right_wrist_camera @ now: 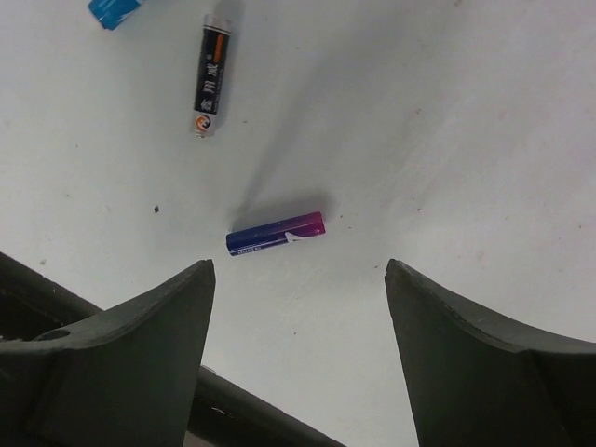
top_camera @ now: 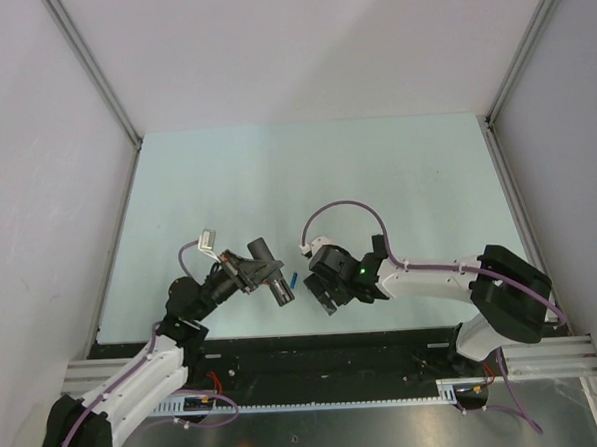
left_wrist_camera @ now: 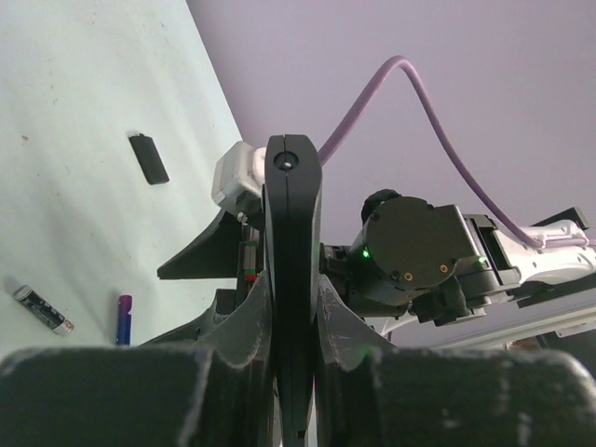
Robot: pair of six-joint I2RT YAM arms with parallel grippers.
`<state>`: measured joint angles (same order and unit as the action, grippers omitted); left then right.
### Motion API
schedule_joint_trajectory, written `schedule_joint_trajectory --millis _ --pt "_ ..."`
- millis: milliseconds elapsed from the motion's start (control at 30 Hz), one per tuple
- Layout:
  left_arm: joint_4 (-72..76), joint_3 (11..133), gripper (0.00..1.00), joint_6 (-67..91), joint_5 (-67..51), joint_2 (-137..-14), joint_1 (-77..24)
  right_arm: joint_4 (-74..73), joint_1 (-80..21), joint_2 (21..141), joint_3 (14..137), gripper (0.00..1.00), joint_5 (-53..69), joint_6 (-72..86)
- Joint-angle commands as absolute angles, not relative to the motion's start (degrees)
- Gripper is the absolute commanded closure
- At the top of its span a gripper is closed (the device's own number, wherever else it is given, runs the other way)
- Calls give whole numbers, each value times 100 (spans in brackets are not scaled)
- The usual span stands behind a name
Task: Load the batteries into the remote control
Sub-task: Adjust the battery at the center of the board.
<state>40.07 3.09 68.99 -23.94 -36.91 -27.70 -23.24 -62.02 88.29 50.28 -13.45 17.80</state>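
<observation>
Item one, remote control [left_wrist_camera: 293,223]: the slim black bar is held level, raised off the desk [top_camera: 326,172], and the left claw [left_wrist_camera: 293,284] is gripping it with its two fingers pressed against the flat sides. From the left wrist view only its narrow edge is showing, so I cannot tell whether the battery recess is uncovered or which way it is facing. Item two, blue-and-purple battery [right_wrist_camera: 276,233]: it is lying flat on the desk, loose, close by the right claw. Item three, black battery [right_wrist_camera: 211,74]: it is lying flat a little farther off, apart from the first and touching nothing. Item four, right claw [right_wrist_camera: 298,275]: it is hanging low just beside the blue-and-purple battery with its fingers spread wide and nothing between them, the battery lying just beyond the gap. Item five, small black flat piece [left_wrist_camera: 149,158]: it is resting alone farther out on the desk; it is probably the remote's battery cover, though that is a guess. Standing of the task: the holding of the remote control is looking done, and neither battery is loaded or even picked up. Both pickups, both insertions and any closing of the back are remaining, so the work is sitting at an early stage.
</observation>
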Motion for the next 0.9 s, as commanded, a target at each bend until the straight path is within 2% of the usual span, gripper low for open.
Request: schedule_joint_trajectory --millis 0,600,867 --pt "4228 176 100 6812 -2479 -3507 -2733 -2057 -6179 8754 5238 21 -854 1117" --pt "4228 132 100 6776 -2461 -3067 -2725 -1653 -5828 9351 5238 24 -519 985" --pt "4228 88 100 6794 -2417 -3050 -2733 -1670 -5783 9474 5238 32 -404 941"
